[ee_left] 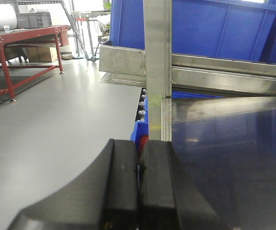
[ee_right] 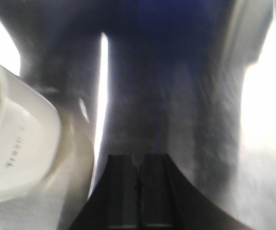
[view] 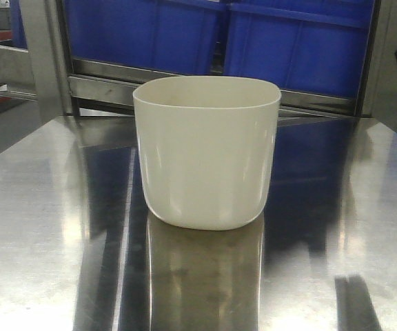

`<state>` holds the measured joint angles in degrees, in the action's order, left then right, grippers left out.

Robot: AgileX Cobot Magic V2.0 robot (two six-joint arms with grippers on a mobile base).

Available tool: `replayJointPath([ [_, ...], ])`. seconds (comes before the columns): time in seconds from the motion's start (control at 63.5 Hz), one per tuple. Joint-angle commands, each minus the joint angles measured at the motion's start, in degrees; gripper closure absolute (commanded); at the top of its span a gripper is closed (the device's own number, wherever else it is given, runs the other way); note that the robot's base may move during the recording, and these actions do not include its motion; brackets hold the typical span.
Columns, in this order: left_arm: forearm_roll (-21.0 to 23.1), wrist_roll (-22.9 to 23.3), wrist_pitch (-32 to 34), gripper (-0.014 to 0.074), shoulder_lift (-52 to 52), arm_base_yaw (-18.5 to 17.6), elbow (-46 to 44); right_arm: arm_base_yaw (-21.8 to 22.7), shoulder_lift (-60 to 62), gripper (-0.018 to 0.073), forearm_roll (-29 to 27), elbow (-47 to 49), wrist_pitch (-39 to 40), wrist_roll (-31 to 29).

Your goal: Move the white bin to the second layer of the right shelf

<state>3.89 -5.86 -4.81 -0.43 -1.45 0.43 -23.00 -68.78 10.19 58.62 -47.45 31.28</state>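
Right jaws are low in the wrist view. The bin (ee_right: 18, 143) is ahead-left of them, near but not touching, upright on the counter (view: 47, 241).

Risks:
- Going in with the jaws shut would shove the bin across the slick steel.
- The walls are glossy and tapered with no handles, so a one-wall pinch likely slips or tips it.
- The lift could clip the rack post (ee_left: 157, 67) or the blue crates (view: 295, 41).

Right jaws: pads pressed together, nothing held. Left jaws: same, closed and empty, with the post straight ahead of them.

Blurred, edge-cropped white bin (ee_right: 20, 143)
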Motion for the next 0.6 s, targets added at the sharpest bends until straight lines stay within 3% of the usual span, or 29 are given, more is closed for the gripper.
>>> replayJointPath([
  [0.0, 0.3, 0.1, 4.8, 0.0512, -0.8, -0.2, 2.1, -1.0, -3.0, 0.0503, 0.5, 8.3, -8.3, 2.0],
  [0.11, 0.3, 0.1, 4.8, 0.0512, -0.8, -0.2, 2.1, -3.9, -7.8, 0.0503, -0.3, 15.0, -14.2, 3.9],
  [0.378, 0.3, 0.1, 4.8, 0.0512, -0.8, -0.2, 2.1, -9.8, -16.4, 0.0486, -2.4, 24.7, -18.2, 3.9],
  [0.457, 0.3, 0.1, 4.8, 0.0512, -0.8, -0.2, 2.1, -10.4, -17.4, 0.0421, -2.7, 26.0, -20.2, 3.9],
  [0.583, 0.3, 0.1, 4.8, 0.0512, -0.8, -0.2, 2.1, -10.5, -17.6, 0.0239, -3.4, 27.6, -20.4, 5.8],
])
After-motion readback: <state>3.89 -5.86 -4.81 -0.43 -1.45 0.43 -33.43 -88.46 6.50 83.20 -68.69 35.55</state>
